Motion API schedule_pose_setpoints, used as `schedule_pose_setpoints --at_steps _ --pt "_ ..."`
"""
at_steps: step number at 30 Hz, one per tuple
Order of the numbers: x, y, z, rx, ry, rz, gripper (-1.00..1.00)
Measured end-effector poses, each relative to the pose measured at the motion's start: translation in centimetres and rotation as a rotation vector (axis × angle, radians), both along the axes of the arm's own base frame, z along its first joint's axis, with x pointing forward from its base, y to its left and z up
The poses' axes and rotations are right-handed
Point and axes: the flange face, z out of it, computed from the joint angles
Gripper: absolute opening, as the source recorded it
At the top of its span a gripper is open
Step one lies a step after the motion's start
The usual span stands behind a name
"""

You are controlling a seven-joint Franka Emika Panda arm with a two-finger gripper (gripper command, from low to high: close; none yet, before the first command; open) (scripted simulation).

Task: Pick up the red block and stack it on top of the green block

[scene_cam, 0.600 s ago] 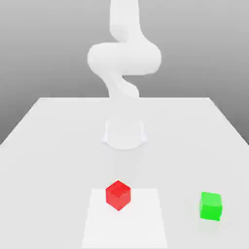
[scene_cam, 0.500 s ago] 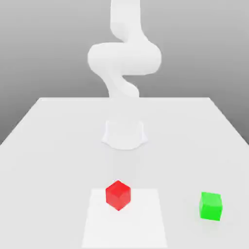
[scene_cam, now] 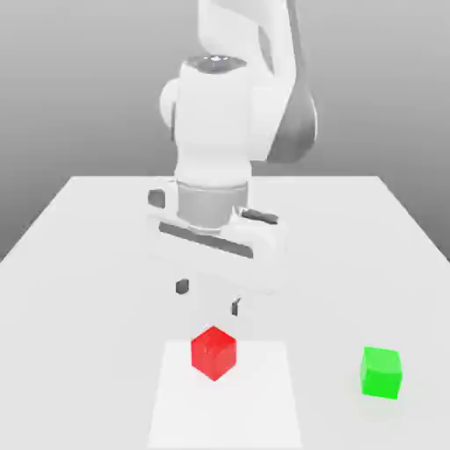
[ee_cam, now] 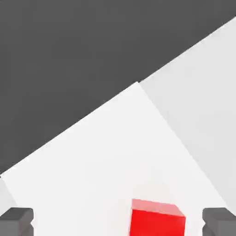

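The block [scene_cam: 214, 353] is bright red and the other block [scene_cam: 381, 373] vivid green, both plain; the table [scene_cam: 97, 308] is pale grey, the flat square [scene_cam: 227, 404] on it plain white, the arm [scene_cam: 214, 123] white with grey and black patches

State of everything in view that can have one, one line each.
Gripper: open, empty, above the red block.
Red block: not gripped, resting at the far part of the white square, turned corner-on to the exterior view.
Green block: upright, nothing on top, off the white square toward the exterior view's right.
White square: flat on the table, red block on it.
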Motion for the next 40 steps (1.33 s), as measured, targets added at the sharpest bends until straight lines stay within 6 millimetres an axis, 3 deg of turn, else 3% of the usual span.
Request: schedule_pose_setpoints --at_steps 6,7,14,21,22,27,30,31,36,37,40 --pt "-0.7 0.1 -6.1 0.007 0.023 -0.023 0.00" --pt "-0.8 0.1 -6.9 0.007 0.024 -0.023 -1.00" --pt "-0.8 0.1 -7.0 0.007 0.023 -0.023 -1.00" --pt "-0.8 0.1 -1.5 0.006 0.023 -0.022 -1.00" --pt "-0.3 1.4 -0.9 0.005 0.024 0.035 -1.00" --pt "2.1 14.5 1.1 -0.002 0.028 0.538 -1.00" --pt "1.5 23.0 2.5 -0.005 0.027 0.846 -1.00" --pt "1.3 24.8 2.4 -0.006 0.025 0.908 -1.00" --pt "1.8 25.3 -2.4 -0.007 0.024 0.935 -1.00" --pt "1.7 25.3 -3.2 -0.006 0.024 0.936 1.00" --pt "1.7 25.3 -3.2 -0.006 0.024 0.936 1.00"
